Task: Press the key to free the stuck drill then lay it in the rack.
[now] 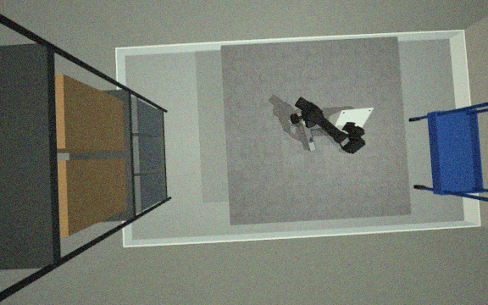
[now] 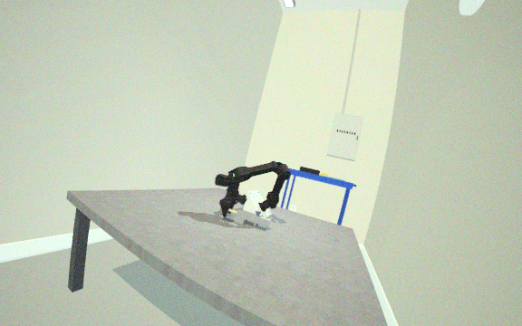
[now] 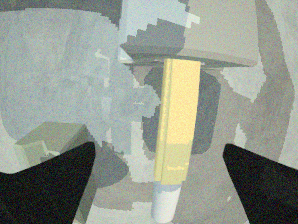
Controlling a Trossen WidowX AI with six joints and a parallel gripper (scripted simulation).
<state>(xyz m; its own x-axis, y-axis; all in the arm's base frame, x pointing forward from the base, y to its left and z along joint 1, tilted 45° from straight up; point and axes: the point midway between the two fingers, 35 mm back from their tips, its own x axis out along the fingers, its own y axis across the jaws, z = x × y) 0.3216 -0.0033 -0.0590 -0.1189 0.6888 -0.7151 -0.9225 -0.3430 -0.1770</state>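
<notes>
Key (image 1: 303, 123) (image 2: 233, 211) (image 3: 180, 115) shows yellow with a pale end between the gripper's (image 1: 296, 119) (image 2: 225, 216) (image 3: 159, 145) widely parted fingers, which hold nothing; gaps separate both from it.

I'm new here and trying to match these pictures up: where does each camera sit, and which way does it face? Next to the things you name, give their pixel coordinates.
Top: above the grey table (image 1: 312, 191), facing down; it shows the black arm (image 1: 330, 127) (image 2: 256, 169) from overhead.
Exterior: off beyond the table, facing across it, tilted, towards a blue bench (image 2: 320, 177) (image 1: 456, 152); the arm shows from outside.
Wrist: on the arm, facing past the open hand (image 3: 159, 150) at a yellow bar (image 3: 181, 110); only two black fingertips show.
Top and exterior share the arm, table and bench.
</notes>
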